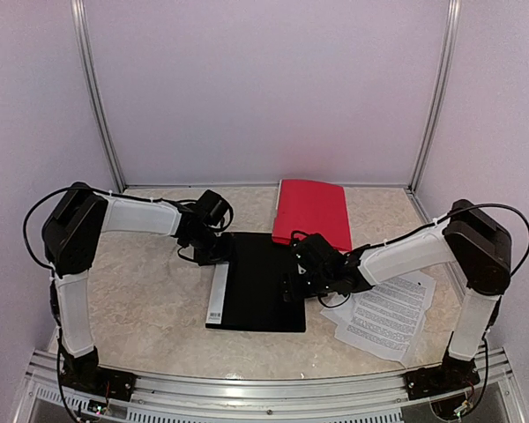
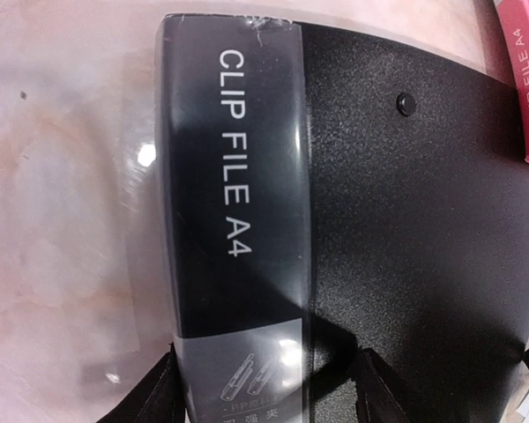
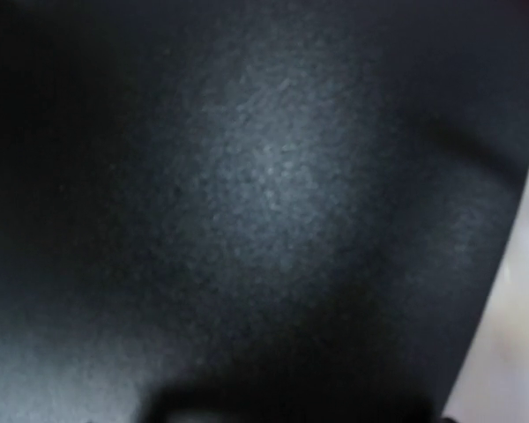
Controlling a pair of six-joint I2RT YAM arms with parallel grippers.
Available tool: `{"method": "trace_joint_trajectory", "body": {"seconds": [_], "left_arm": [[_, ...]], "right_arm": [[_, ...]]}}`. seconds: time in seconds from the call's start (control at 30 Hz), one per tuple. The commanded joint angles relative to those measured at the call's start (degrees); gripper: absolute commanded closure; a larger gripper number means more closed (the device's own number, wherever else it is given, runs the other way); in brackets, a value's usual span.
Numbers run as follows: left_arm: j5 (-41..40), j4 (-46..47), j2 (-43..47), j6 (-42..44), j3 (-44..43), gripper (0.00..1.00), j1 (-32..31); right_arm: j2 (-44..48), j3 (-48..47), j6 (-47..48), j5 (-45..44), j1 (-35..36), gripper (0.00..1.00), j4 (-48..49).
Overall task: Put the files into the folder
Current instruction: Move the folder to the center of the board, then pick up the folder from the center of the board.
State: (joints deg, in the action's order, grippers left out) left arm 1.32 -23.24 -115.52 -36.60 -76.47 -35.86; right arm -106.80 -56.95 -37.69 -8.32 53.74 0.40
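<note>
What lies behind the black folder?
A red folder lies flat behind the black folder. The right hand covers part of its near edge, so whether they touch cannot be seen.

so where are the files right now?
Top view, near right: the files lie loose just right of the black folder, partly under the right arm.
</note>
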Motion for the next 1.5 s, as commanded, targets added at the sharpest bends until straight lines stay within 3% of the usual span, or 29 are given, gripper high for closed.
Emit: {"method": "trace_joint_trajectory", "body": {"seconds": [0.0, 0.23, 0.53, 0.7, 0.8, 0.93, 1.1, 1.47], "left_arm": [[3.8, -3.0, 0.4, -1.2, 1.3, 0.39, -5.2], [-2.0, -6.5, 4.9, -2.7, 4.2, 0.38, -5.5], [-15.1, -10.7, 15.7, -1.1, 7.9, 0.21, -6.0], [-14.2, -10.0, 23.0, 7.2, 10.6, 0.11, -11.9], [-11.2, -10.6, 25.1, 14.1, 10.7, 0.05, -18.8], [-13.1, -16.2, 22.6, 23.9, 6.5, 0.04, -28.8], [-10.2, -23.3, 13.2, 34.2, 1.5, 0.06, -35.4], [-8.5, -22.4, 6.1, 47.1, 0.1, 0.07, -37.9]], "right_arm": [[5.4, 3.5, -2.6, -0.3, 2.1, 0.22, -4.7], [10.0, -2.6, 4.7, -4.2, 2.1, 0.17, -14.7], [10.2, -5.1, 7.7, -5.7, -0.2, 0.17, -17.6], [11.3, -2.6, 7.7, -0.2, -3.2, 0.17, -14.7], [11.5, -2.5, 8.9, 1.4, -4.3, 0.17, -14.3], [11.3, -1.2, 10.0, 4.1, -6.1, 0.17, -13.0], [13.1, 1.1, 11.2, 7.0, -8.1, 0.17, -11.3], [13.2, 4.4, 11.0, 10.4, -8.3, 0.17, -7.1]]}}
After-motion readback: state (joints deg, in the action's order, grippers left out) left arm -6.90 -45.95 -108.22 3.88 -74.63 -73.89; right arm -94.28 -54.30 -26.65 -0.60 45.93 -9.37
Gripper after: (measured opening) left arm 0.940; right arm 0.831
